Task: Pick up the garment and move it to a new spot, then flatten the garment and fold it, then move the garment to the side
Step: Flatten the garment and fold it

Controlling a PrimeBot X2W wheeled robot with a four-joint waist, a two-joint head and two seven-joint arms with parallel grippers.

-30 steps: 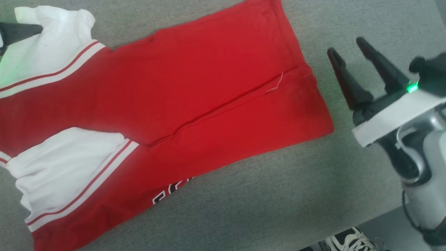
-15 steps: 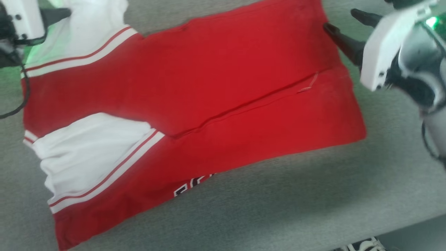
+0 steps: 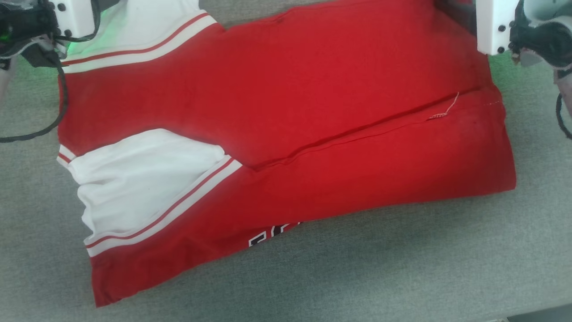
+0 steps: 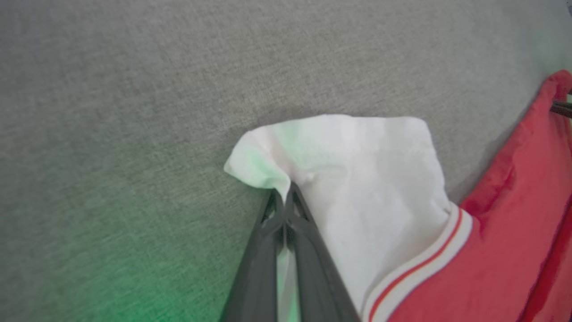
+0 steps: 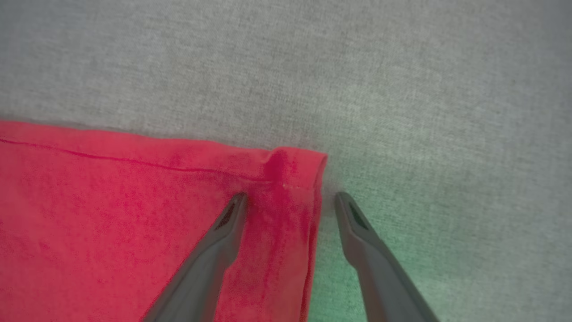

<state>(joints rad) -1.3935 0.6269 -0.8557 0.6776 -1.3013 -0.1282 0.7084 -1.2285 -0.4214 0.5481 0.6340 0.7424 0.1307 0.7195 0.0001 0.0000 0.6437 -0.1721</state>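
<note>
The garment (image 3: 286, 112), a red shirt with white sleeves at the left, lies spread on the grey table. Part of a black, white-edged number (image 3: 275, 235) peeks out at its near edge. In the left wrist view my left gripper (image 4: 284, 193) is shut on the corner of a white sleeve (image 4: 357, 179). Its white mount (image 3: 73, 15) sits at the garment's far left corner. My right gripper (image 5: 290, 197) is open and straddles the garment's far right corner (image 5: 295, 170), one finger over the red cloth (image 5: 134, 214), the other over the table. Its mount (image 3: 491, 27) shows at the top right.
Grey woven cloth covers the table (image 3: 402, 268), with bare surface in front of the garment. The table's near edge (image 3: 536, 313) runs across the bottom right corner. A black cable (image 3: 49, 125) hangs from my left wrist over the table's left part.
The head camera has shifted. My left gripper has shut on the white sleeve corner. My right gripper has swung from the table at the right up to the garment's far right corner, still open.
</note>
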